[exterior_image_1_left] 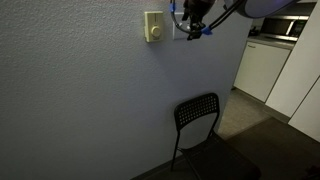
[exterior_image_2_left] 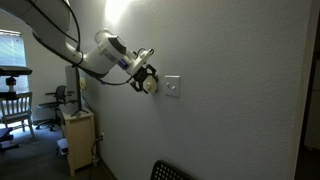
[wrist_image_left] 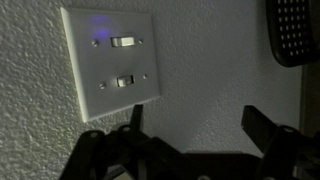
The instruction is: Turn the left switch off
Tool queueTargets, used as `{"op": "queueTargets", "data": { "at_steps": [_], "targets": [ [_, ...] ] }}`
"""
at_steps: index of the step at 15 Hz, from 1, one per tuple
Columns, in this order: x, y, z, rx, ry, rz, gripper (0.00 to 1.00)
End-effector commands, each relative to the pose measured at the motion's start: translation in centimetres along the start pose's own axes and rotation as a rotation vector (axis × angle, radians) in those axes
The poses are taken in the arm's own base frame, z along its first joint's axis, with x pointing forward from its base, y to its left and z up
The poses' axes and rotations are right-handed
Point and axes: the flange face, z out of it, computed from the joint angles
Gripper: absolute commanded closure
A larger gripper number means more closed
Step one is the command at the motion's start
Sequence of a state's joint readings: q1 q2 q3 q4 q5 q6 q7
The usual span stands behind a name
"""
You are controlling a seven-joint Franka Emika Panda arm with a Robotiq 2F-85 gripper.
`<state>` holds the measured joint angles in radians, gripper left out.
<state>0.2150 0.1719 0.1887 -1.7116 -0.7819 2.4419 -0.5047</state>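
Black two-finger gripper (exterior_image_2_left: 150,83), jaws spread and empty, sits near the wall with the white left toggle switch (exterior_image_2_left: 170,87) in its square white wall plate (wrist_image_left: 85,60) just beside it, up-left in the wrist view.

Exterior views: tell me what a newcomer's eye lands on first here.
The robot arm reaches across a textured wall, its tool right by the square white switch plate. A cream-yellow plate with a round knob sits beside it, and a black chair stands below.
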Motion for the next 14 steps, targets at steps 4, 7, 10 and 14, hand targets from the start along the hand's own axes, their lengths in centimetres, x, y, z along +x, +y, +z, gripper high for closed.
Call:
{"op": "queueTargets", "data": {
  "at_steps": [4,7,10,14],
  "targets": [
    [-1.1,1.1,1.9,-0.033,0.024,-0.128,0.0],
    [-1.2,1.6,1.8,-0.033,-0.001,-0.153,0.0],
    [-1.0,2.0,1.9,-0.042,0.021,-0.161,0.0],
    [-1.4,2.5,2.2,-0.021,-0.019,-0.126,0.0]
  ]
}}
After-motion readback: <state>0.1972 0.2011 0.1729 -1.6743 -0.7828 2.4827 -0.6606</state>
